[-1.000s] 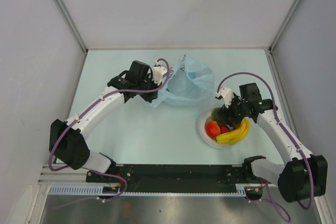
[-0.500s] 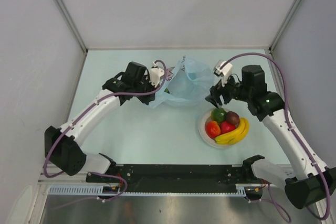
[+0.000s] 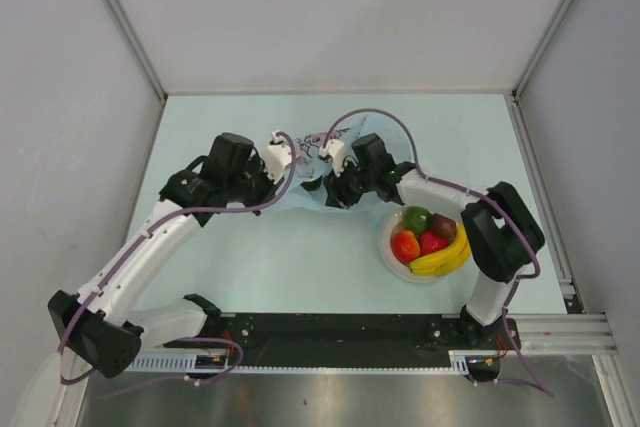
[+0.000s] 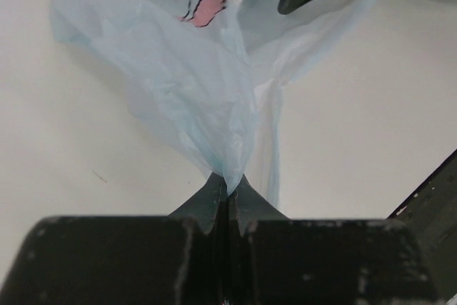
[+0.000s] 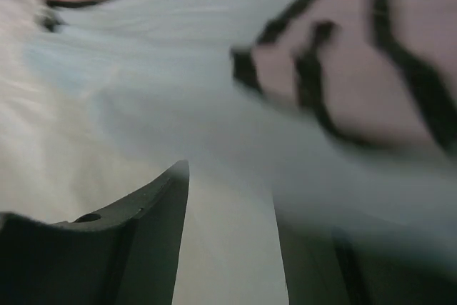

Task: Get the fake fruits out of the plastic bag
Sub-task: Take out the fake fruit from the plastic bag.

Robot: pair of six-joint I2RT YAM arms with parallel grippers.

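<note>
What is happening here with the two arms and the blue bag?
The left gripper is shut on a pinch of the light-blue plastic bag. The right gripper is open and pushed close against the bag's printed film. On the white plate beside the bag lie a banana, a green fruit, a dark fruit and red fruits. Whether any fruit is left inside the bag cannot be seen.
</note>
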